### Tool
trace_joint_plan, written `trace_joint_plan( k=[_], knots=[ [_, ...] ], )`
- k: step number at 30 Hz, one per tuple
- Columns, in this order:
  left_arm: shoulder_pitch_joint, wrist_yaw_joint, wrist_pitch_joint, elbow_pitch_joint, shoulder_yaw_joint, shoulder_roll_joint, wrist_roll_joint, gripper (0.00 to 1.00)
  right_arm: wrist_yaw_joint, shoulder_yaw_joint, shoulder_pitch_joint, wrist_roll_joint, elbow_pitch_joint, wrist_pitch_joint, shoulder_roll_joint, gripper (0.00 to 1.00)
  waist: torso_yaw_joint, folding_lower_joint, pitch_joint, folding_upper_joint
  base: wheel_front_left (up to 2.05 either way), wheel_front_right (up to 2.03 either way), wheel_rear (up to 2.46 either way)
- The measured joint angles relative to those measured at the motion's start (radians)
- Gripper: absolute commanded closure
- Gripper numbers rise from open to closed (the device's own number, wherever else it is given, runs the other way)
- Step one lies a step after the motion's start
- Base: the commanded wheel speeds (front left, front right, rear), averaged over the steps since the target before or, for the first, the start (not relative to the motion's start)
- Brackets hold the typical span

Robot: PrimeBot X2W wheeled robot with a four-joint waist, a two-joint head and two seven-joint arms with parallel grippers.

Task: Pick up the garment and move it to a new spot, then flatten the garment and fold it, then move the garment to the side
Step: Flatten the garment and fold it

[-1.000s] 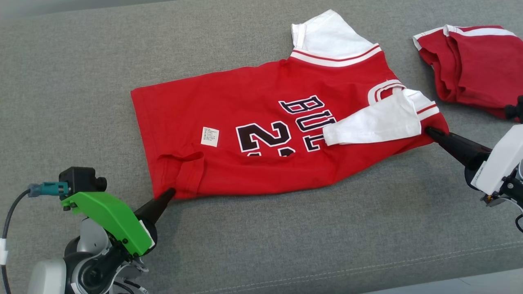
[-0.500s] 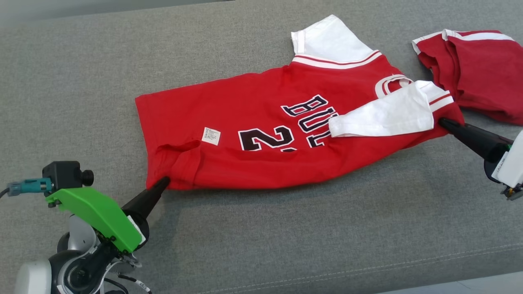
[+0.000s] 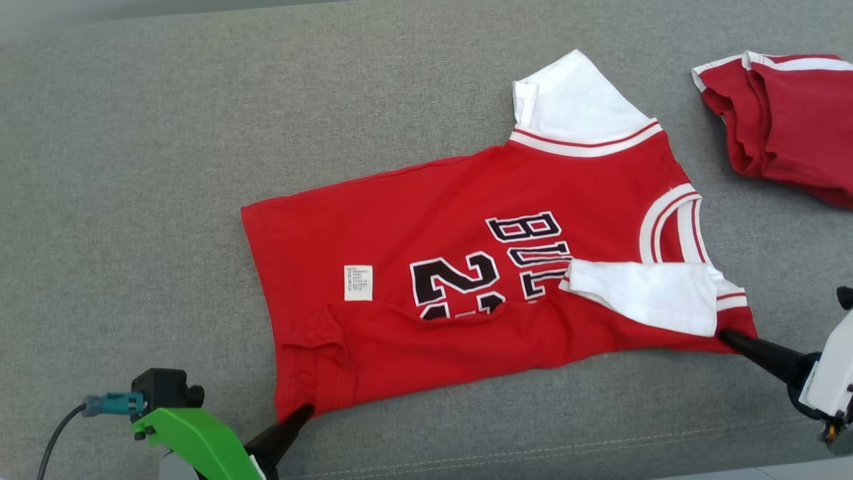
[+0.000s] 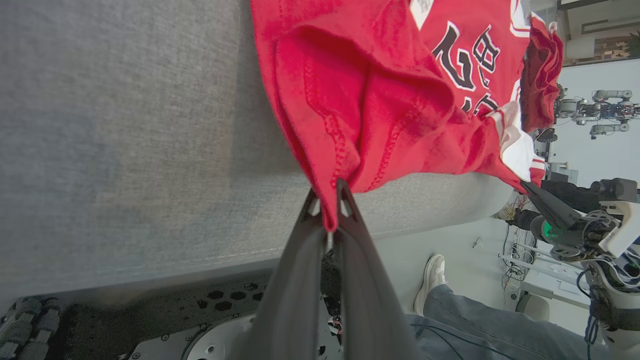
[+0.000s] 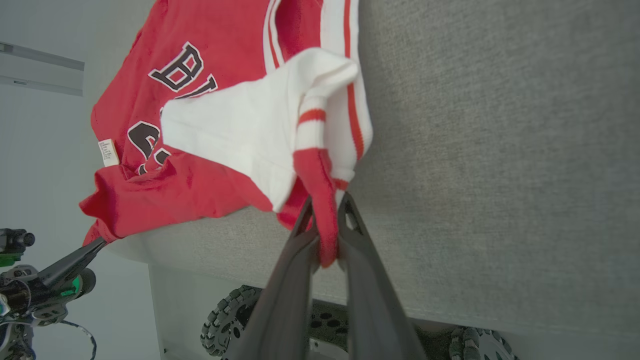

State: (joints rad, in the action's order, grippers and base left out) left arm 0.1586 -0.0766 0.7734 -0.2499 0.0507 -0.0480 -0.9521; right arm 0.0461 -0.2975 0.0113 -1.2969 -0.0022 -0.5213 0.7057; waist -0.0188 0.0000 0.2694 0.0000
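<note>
The garment (image 3: 460,220) is a red jersey with white sleeves and dark lettering, spread across the grey padded surface (image 3: 133,167). Its near edge is folded over toward the middle. My left gripper (image 3: 303,412) is shut on the near hem corner, seen up close as bunched red cloth (image 4: 330,200) in the left wrist view. My right gripper (image 3: 726,335) is shut on the near shoulder corner beside the folded white sleeve (image 3: 650,293). In the right wrist view a red strip of the garment (image 5: 322,210) hangs between my fingers.
A second red garment with white trim (image 3: 780,113) lies bunched at the far right. The surface's front edge with its seam (image 3: 533,447) runs just below both grippers. A person's shoe and trouser leg (image 4: 435,280) stand on the floor beyond that edge.
Both grippers have drawn the garment's near edge toward the front edge of the surface; the jersey sits lower and the near fold lies flatter. The head view has also shifted.
</note>
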Motion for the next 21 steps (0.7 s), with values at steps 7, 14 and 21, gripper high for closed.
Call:
trace_joint_plan(
  k=[7, 14, 21],
  knots=[
    [0.049, 0.0, -0.041, -0.009, -0.018, 0.0, 0.018, 1.0, -0.005, 0.007, 0.084, -0.016, -0.016, 0.022, 0.002, 1.0, 0.012, 0.0, 0.001, 0.0, 0.0, 0.0, 0.0],
    [0.04, 0.0, -0.046, -0.071, -0.052, -0.004, 0.019, 1.0, -0.005, 0.048, 0.078, -0.014, -0.072, 0.036, 0.031, 1.0, -0.003, 0.0, 0.006, 0.0, 0.0, 0.0, 0.0],
    [0.043, 0.0, -0.004, -0.083, -0.026, -0.037, 0.019, 1.0, -0.015, 0.027, 0.1, -0.017, -0.107, 0.02, 0.044, 1.0, -0.01, 0.0, 0.023, 0.0, 0.0, 0.0, 0.0]
  ],
)
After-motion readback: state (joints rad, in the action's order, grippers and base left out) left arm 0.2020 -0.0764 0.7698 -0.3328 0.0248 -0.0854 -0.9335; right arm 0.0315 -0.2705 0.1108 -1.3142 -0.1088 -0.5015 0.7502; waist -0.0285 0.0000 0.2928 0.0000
